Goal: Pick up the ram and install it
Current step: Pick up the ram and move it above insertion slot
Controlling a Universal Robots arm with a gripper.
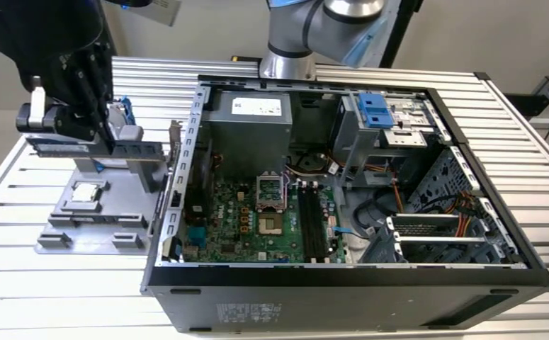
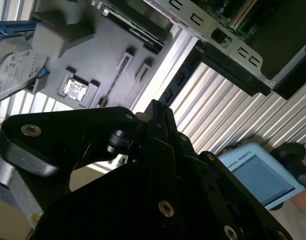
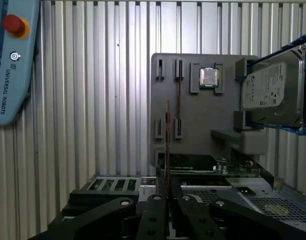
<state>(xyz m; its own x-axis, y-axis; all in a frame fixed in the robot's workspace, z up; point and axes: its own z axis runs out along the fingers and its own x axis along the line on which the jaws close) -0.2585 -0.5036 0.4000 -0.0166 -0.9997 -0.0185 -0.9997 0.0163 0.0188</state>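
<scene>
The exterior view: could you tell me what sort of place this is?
Probably a robotics lab bench: an open computer case on a slatted metal table, a grey parts fixture, and the gripper holding the ram.

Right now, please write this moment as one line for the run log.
tool: shut on thin blue-green circuit-board ram stick | place: over grey plastic parts tray | stick not yet in open black computer case
</scene>
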